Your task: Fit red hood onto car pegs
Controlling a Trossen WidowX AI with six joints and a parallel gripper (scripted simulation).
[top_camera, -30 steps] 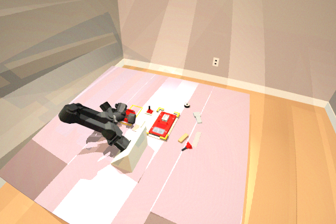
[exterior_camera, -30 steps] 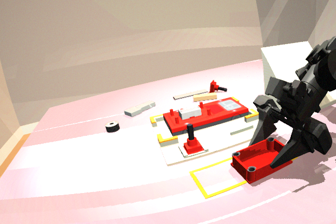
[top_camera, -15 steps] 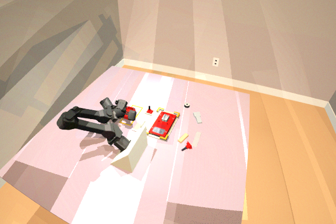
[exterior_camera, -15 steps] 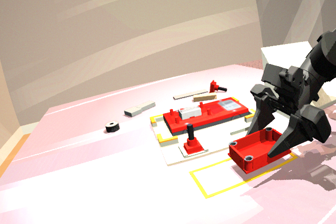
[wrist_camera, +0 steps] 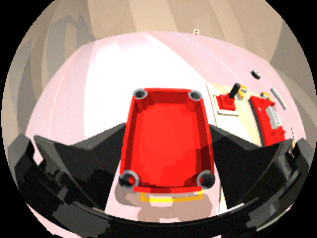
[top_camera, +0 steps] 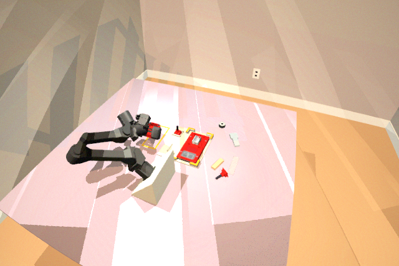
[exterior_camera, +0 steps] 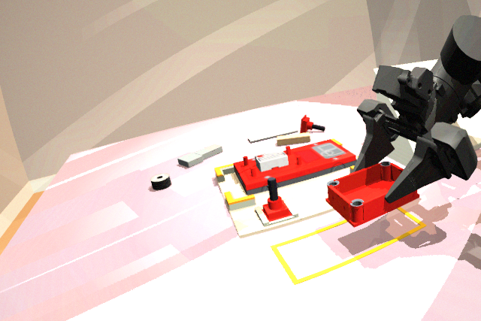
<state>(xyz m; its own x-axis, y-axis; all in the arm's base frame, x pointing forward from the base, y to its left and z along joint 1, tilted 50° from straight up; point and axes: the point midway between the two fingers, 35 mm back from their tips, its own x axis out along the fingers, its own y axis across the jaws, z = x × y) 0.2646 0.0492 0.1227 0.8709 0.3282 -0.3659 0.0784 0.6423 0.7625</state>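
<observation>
Pink table (exterior_camera: 116, 231) meets beige walls; end effector (exterior_camera: 388, 177) grips the red hood (exterior_camera: 359, 193) above a yellow outline (exterior_camera: 330, 267)

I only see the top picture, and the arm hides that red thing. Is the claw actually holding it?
Observer: Yes. In the exterior view the gripper is shut on the hood, with one of its fingers on each long side.
Operator: Is it resting on the table?
Observer: It looks lifted: its shadow falls apart from it, across the yellow outline.
Operator: Which way up is it?
Observer: Hollow side up. The wrist view shows all four corner holes around the open cavity.
</observation>
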